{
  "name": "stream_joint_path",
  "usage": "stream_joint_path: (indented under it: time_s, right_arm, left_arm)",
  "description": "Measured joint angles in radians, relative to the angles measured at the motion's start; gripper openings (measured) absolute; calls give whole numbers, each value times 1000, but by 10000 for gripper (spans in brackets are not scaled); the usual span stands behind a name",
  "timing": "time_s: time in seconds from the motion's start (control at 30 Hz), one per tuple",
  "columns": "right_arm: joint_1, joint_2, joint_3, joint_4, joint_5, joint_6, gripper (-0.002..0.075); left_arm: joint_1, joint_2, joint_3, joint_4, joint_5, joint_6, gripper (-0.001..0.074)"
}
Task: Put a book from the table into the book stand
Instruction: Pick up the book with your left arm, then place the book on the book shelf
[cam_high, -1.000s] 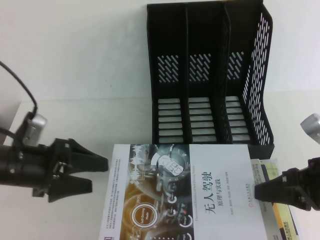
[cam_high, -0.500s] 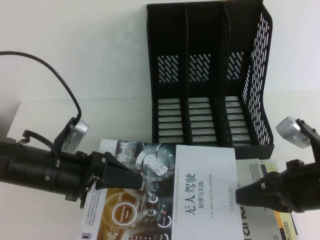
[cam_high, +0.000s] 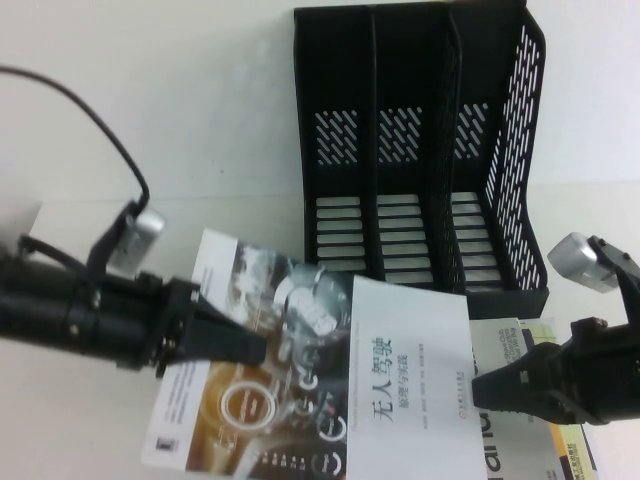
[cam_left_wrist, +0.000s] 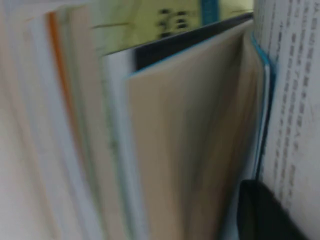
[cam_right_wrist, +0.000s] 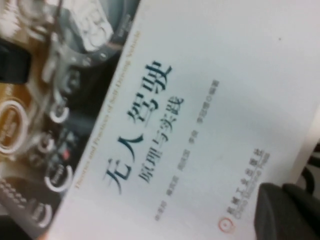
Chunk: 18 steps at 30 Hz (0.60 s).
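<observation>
The book (cam_high: 400, 370), white with a black Chinese title and a dark dashboard half, lies in front of the book stand (cam_high: 420, 150) with its left side tilted up off the table (cam_high: 150, 120). My left gripper (cam_high: 258, 352) is shut on the book's raised left part, one finger lying over the dark cover. In the left wrist view the page edges (cam_left_wrist: 190, 140) fill the frame beside one black finger (cam_left_wrist: 265, 212). My right gripper (cam_high: 480, 388) is shut, empty, against the book's right edge. In the right wrist view a finger (cam_right_wrist: 285, 210) rests on the white cover (cam_right_wrist: 200, 125).
A second book (cam_high: 530, 342) with cyan, grey and yellow print lies under the first at the front right. The stand's three compartments hold nothing. A black cable (cam_high: 100, 130) arcs over the left arm.
My left gripper has moved in from the left onto the book and its left side has risen and tilted. My right gripper has stayed shut at the right edge.
</observation>
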Motion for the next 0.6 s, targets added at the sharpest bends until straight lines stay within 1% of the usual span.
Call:
stream_joint_path:
  time_s: [0.07,0.13,0.2,0.27,0.43,0.6]
  right_arm:
    - [4,-20,4,-21,-17,-2,-2]
    - [4,-43,7,-45,-30,-2,-2]
    - [4,-80,7,-54,-43,-4,-2]
    - [4,-119,7,-54,-48,-4,-3]
    - [4,-183,7,-55,-36,-2,-3]
    - [4,-198,7,-81,-5,21,-3]
  left_arm:
    - [0,-43,-63,20,12,-71,101]
    - [-2,-82,-148,54,17,-182,101]
    - [-7,-113,-269,130,0,-300,101]
    - [-31,-126,-409,241,-13,-405,101]
    - [-144,-108,-734,552,7,-674,101]
    - [-305,-17,-1005,826,52,-920,101]
